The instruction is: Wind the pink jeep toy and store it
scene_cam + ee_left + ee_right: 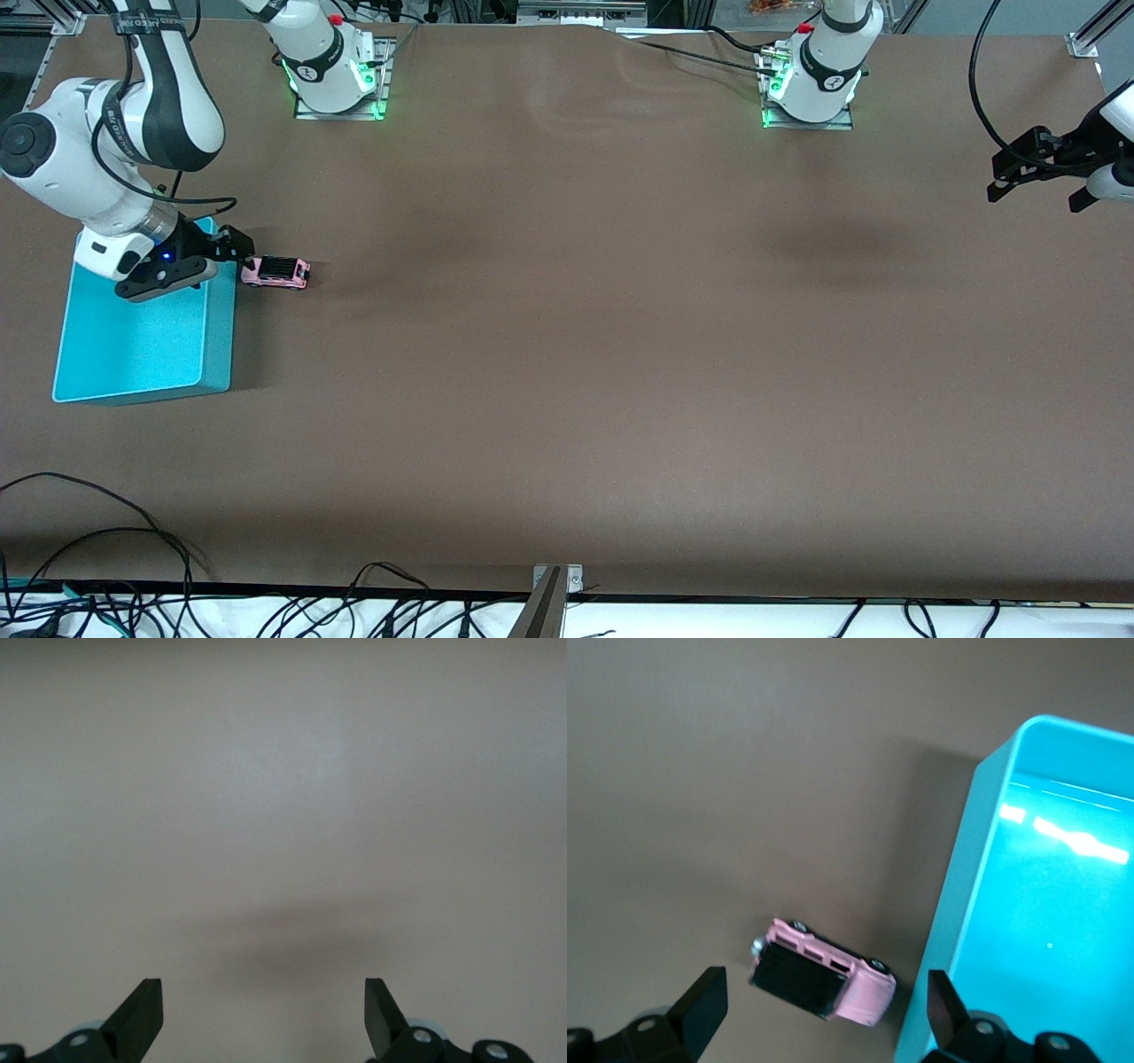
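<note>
Hovering w/ jaws wide and empty, the right gripper point(232, 251) sits over the turquoise bin's point(133, 354) rim, just beside the pink jeep toy point(276, 272) on the table. Likely step: approach – next it needs lowering to straddle the jeep. Right wrist view shows the bin empty inside. Left gripper point(1036, 173) waits, open, holding nothing, at the left arm's end of the table.

jeep point(276, 271) on table point(567, 372), beside bin point(142, 346)
</note>
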Motion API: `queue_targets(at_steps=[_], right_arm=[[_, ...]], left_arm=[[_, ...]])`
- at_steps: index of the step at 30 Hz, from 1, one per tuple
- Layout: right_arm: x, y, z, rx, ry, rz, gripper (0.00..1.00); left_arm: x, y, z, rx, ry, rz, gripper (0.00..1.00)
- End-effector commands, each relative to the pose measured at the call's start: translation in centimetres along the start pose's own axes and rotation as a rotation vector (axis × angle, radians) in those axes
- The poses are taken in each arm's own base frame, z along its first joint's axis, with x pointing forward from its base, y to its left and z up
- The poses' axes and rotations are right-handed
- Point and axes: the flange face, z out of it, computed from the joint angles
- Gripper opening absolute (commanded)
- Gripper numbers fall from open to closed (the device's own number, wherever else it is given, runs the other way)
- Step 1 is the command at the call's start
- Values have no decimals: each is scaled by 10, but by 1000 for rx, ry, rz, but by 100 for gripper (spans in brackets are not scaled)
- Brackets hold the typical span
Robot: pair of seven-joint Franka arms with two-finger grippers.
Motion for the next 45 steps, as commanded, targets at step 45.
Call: queue_targets(at_steps=[45], right_arm=[[-54, -16, 126, 85, 33, -850, 93]], left_arm=[[22, -6, -3, -1, 8, -16, 100]])
